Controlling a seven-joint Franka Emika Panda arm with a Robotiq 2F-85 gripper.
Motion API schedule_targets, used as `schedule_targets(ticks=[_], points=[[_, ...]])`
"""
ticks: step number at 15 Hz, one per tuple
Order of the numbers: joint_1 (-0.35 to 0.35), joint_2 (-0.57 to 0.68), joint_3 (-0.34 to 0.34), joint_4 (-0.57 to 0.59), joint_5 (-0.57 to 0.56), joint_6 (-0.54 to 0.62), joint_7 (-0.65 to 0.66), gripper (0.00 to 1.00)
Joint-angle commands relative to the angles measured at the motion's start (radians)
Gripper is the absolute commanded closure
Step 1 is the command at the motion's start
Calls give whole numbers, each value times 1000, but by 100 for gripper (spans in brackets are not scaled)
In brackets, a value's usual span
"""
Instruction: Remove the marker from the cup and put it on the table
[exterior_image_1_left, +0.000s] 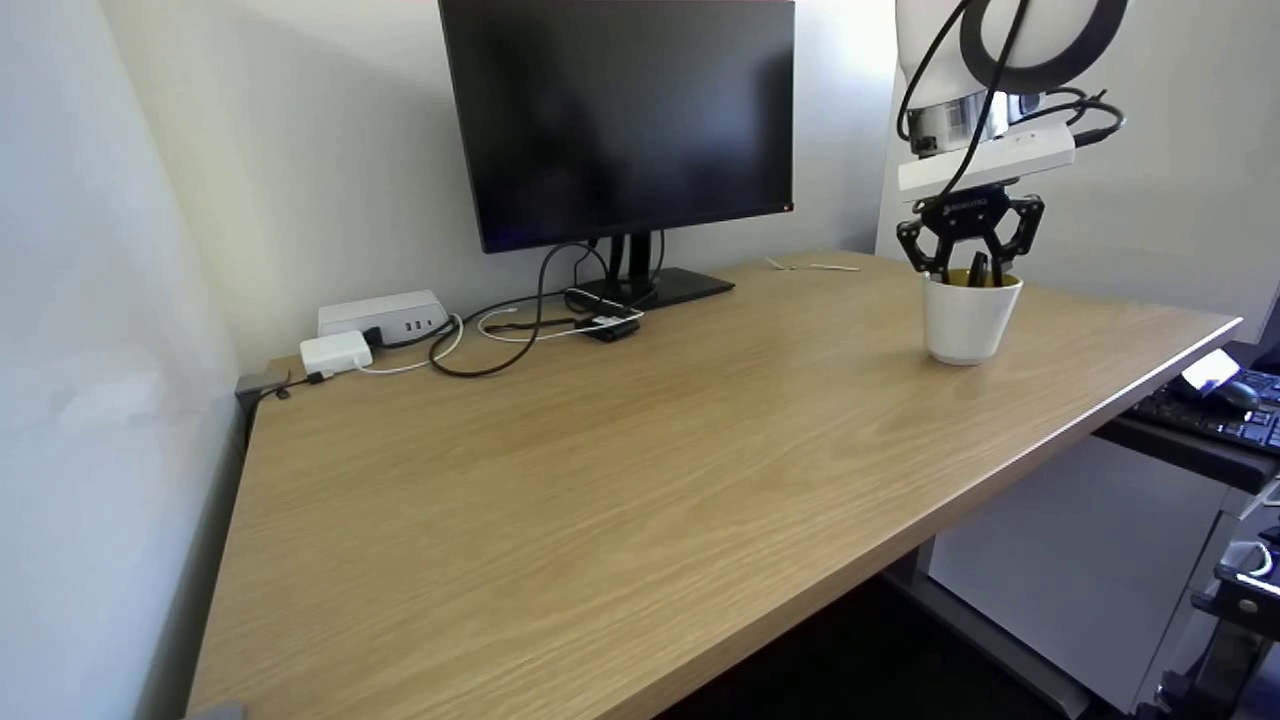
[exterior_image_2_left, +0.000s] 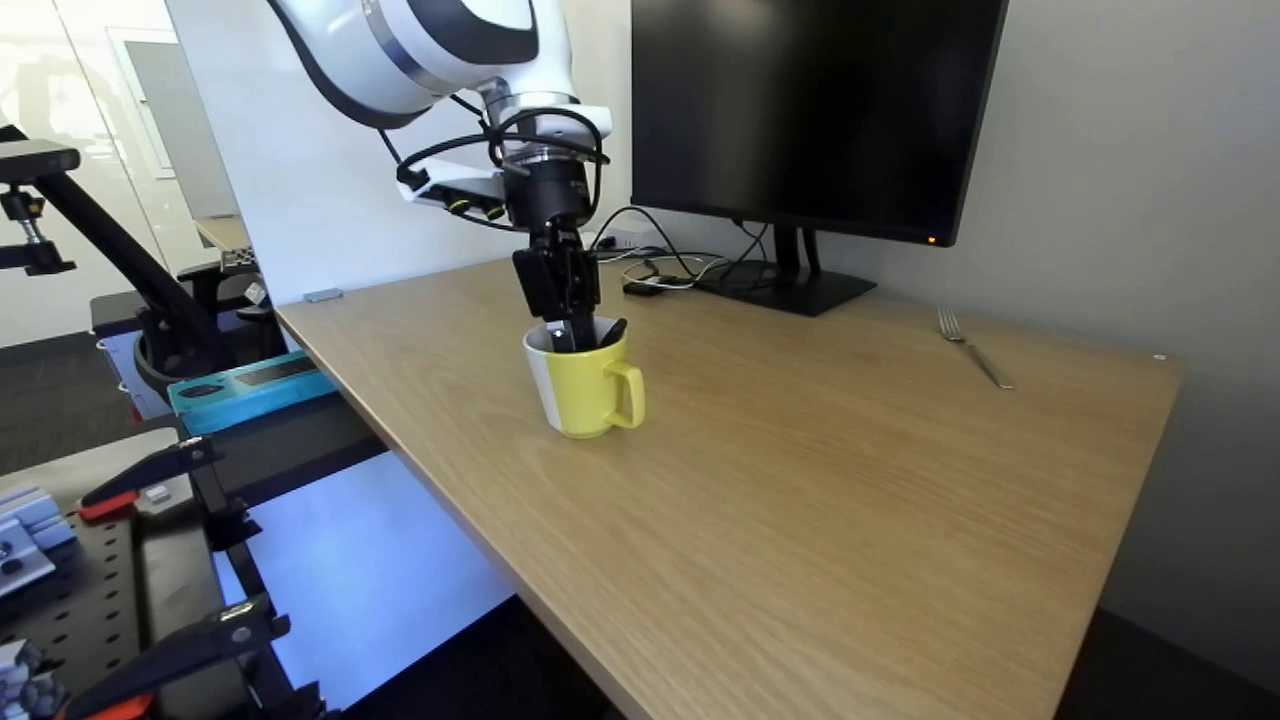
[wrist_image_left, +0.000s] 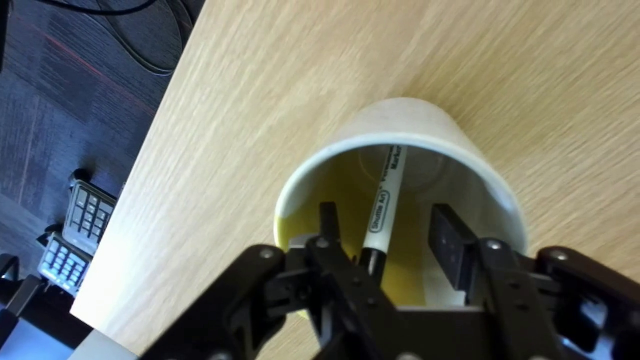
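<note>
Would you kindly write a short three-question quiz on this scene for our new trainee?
1. Multiple choice: where is the marker?
A) on the floor
B) inside the cup
C) behind the monitor
2. True or false: in the wrist view, the jaws of the tool stand apart, with the marker between them.
3. Fill in: in an exterior view, a metal ...... with tines lies on the table.

Key: 1. B. 2. True. 3. fork.
</note>
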Motion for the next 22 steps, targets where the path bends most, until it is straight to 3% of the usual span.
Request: schedule_targets(ticks=[1, 7, 8, 9, 11, 14, 22], points=[[32, 26, -40, 8, -44, 49, 45, 49], [68, 52, -107, 11, -163, 89, 160, 49], [69, 52, -110, 10, -180, 88, 178, 55], [71, 52, -111, 9, -197, 89, 196, 77], [72, 50, -110, 7, -229, 88, 230, 81], [70, 48, -103, 6, -269, 84, 272, 99], [60, 14, -87, -11, -319, 63, 326, 96]])
